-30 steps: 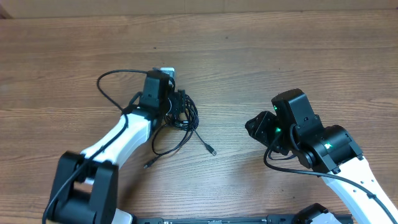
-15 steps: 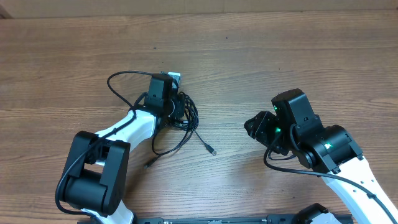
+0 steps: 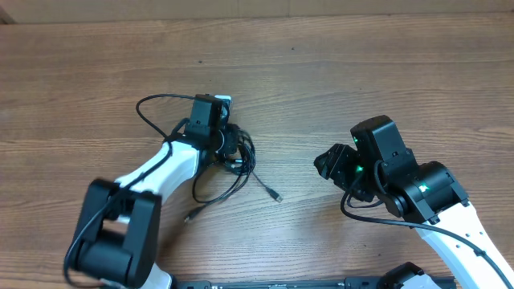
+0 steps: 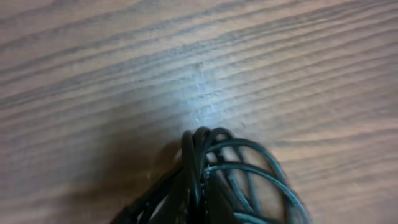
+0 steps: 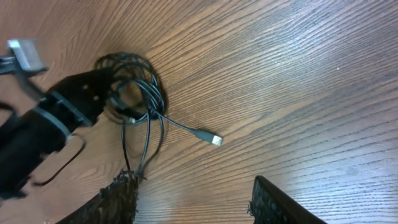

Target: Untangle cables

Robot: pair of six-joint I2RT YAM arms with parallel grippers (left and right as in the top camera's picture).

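The cables [image 3: 243,163] lie as a tangled black bundle of loops left of the table's middle. Two free ends trail toward the front, one ending in a silvery plug [image 3: 276,195] and the other in a plug [image 3: 190,215]. My left gripper [image 3: 227,143] is shut on the bundle's upper loops. In the left wrist view the cables [image 4: 236,177] fan out from the pinched jaws of the left gripper [image 4: 202,208]. My right gripper [image 3: 325,165] hangs open to the right of the bundle, apart from it. In the right wrist view the right gripper [image 5: 196,196] holds nothing, and the cables [image 5: 140,93] and one plug [image 5: 214,140] lie ahead.
The left arm's own thicker wire [image 3: 152,108] arcs out to the left of the bundle. The left arm [image 5: 43,130] reaches in from the left in the right wrist view. Bare wooden table [image 3: 361,72] surrounds everything.
My left gripper has closed on the cable bundle, and its arm has shifted a little. The right gripper's jaws have spread wider while the arm stayed in place.
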